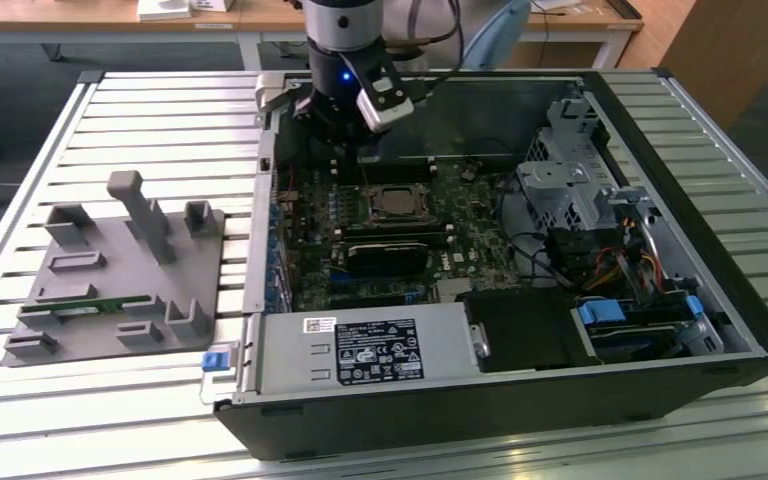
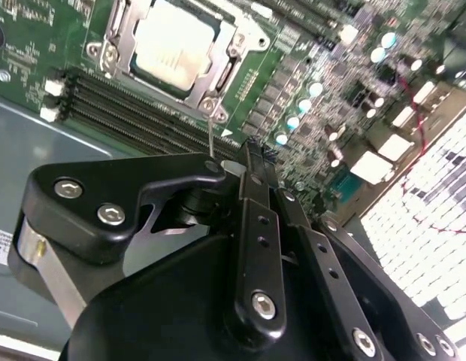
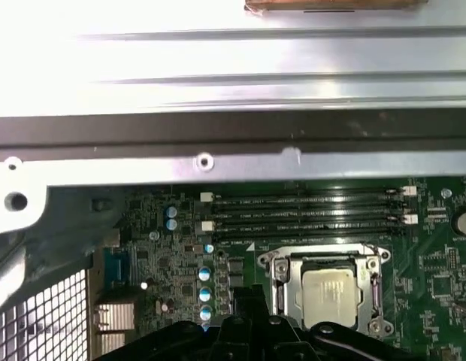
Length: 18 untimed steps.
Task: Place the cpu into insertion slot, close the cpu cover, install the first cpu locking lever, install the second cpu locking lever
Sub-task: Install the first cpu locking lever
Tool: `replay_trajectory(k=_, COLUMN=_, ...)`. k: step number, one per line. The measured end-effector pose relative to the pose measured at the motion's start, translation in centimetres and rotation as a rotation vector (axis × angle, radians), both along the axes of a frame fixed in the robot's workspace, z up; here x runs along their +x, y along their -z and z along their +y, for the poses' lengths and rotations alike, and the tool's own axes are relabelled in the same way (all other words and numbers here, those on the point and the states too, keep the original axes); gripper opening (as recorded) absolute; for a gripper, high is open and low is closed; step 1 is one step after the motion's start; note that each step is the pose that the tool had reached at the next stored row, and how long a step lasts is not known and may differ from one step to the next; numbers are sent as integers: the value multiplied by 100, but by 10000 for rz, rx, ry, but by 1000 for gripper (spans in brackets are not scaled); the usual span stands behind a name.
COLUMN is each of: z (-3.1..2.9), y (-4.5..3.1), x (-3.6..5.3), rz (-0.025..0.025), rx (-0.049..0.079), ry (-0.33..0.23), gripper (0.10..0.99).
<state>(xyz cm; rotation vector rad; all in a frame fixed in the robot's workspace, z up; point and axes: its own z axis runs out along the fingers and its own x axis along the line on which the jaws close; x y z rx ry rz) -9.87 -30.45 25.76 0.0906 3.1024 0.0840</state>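
Cpu point(image 2: 180, 47) sits seated in the insertion slot point(image 3: 278, 295) on the motherboard point(image 1: 454, 222), w/ the cpu cover point(image 2: 218, 79) lying flat around it, its silver top showing thru the window. Gripper point(image 2: 252, 162) hovers just above the board, a bit to the far-left of the socket in the exterior view, fingers pinched together, nothing between them. Thin locking lever point(image 2: 210, 135) runs from the socket corner toward the fingertips; can't tell if it's latched. Contact btw fingers & lever is hidden by the gripper body.
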Motion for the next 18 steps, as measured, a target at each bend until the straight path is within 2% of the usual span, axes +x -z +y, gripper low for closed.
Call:
replay_trajectory(k=7, z=100, y=32, x=0, rz=2, rx=-7, ry=0, gripper=106)
replay_trajectory(k=11, z=122, y=37, x=19, rz=2, rx=-15, ry=-3, gripper=106)
replay_trajectory(k=18, z=123, y=45, x=278, rz=61, rx=-17, ry=-3, gripper=106)
